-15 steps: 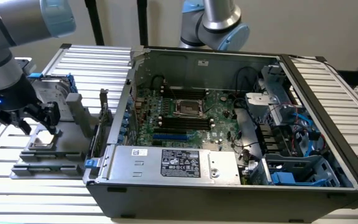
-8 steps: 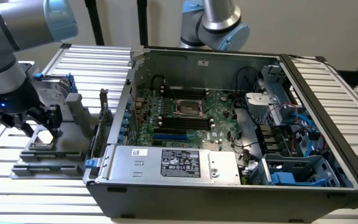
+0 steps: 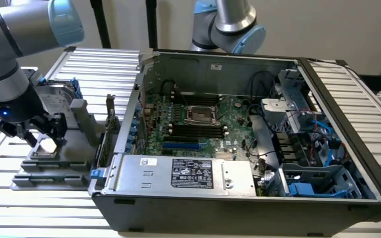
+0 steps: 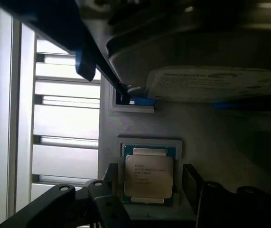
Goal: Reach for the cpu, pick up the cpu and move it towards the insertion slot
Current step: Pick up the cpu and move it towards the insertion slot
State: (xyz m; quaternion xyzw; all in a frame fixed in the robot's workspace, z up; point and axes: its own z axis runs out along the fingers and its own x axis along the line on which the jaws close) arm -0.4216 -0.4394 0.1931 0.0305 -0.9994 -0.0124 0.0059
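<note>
The cpu (image 3: pixel 45 146) is a small flat square chip with a silvery top, lying in a recess of a grey holder (image 3: pixel 71 166) at the exterior view's left. My gripper (image 3: pixel 42 137) hangs right over it, open, with one black finger (image 3: pixel 25 135) on each side. In the wrist view the cpu (image 4: pixel 149 176) lies between the two dark fingers (image 4: pixel 110 178), and I cannot tell whether they touch it. The insertion slot (image 3: pixel 200 114) is a square metal-framed socket with a dark centre on the green motherboard inside the open computer case (image 3: pixel 376 153).
A silver hard drive with a blue bracket (image 3: pixel 58 94) stands behind the holder. The power supply (image 3: pixel 184 174) sits at the case's front, and cables and drive cages (image 3: pixel 309 148) fill its right side. A second arm (image 3: pixel 230 25) stands behind the case. Everything rests on a slatted metal table (image 3: pixel 58 218).
</note>
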